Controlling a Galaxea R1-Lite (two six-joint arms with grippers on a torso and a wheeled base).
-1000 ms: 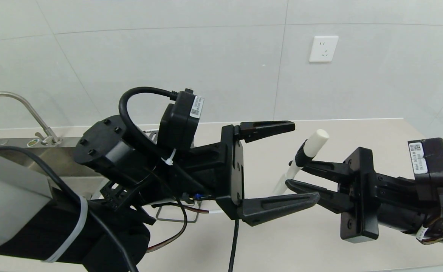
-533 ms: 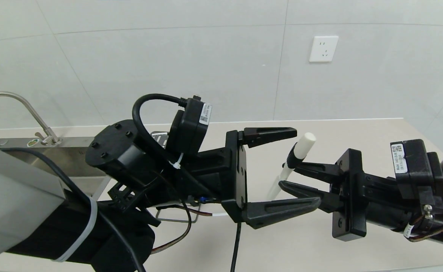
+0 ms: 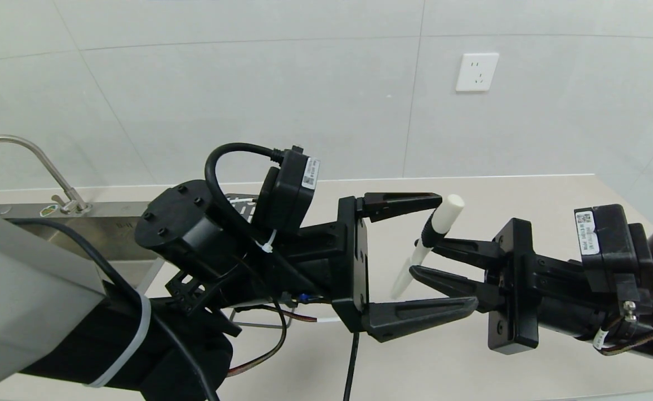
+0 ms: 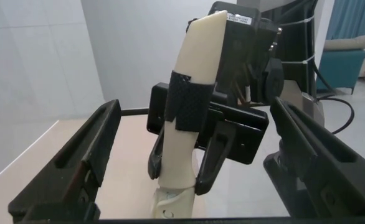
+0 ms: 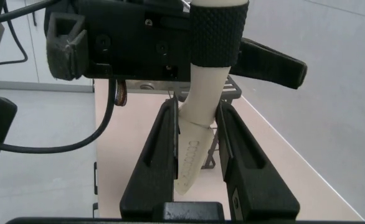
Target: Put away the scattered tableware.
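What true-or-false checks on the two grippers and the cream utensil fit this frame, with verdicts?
The right gripper is shut on the cream utensil with a black textured band. True.
The left gripper is clamped on that utensil. False: it is open, with its fingers on either side of it.
The utensil lies flat on the beige counter. False: it is held above it, tilted.
A white wall socket is on the tiled wall. True.

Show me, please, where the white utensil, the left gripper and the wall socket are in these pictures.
white utensil (image 4: 189, 99), left wrist view, on its black grip band.
left gripper (image 3: 458, 250), head view, midway between its open fingertips.
wall socket (image 3: 477, 72), head view, centre of its plate.
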